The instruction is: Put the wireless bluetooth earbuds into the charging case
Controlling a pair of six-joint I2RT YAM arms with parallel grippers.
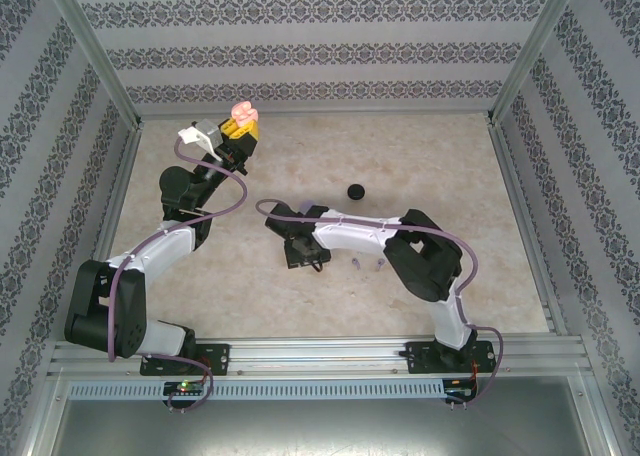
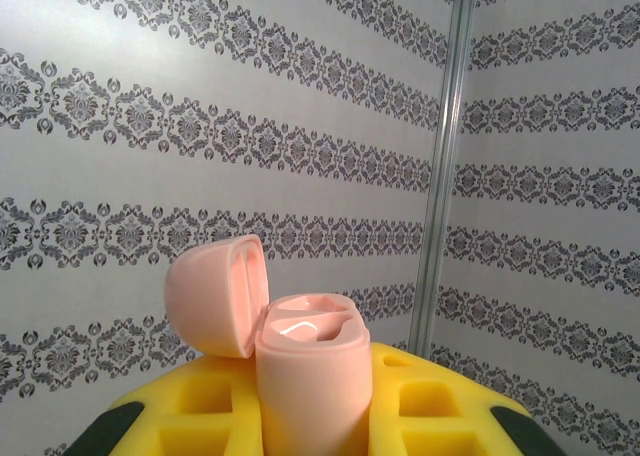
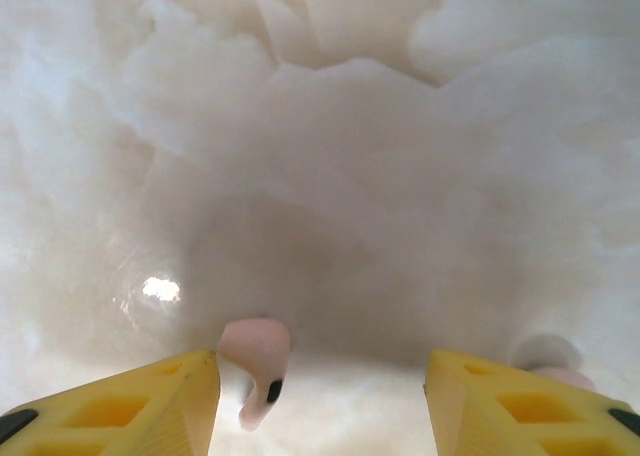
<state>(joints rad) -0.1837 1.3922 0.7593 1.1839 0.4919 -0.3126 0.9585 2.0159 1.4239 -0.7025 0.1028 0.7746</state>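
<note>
My left gripper is raised near the back wall, shut on the pale pink charging case. The case stands upright between the yellow fingers, its lid flipped open to the left. Its two sockets look empty. My right gripper is down at the marble table with its jaws wide apart. A pale pink earbud lies on the table just inside the left finger, not pinched. A second pale pink shape shows beyond the right finger.
A black round case sits on the table behind the right arm. Two tiny pale earbuds lie close to the right arm's elbow. Patterned walls and metal posts enclose the table.
</note>
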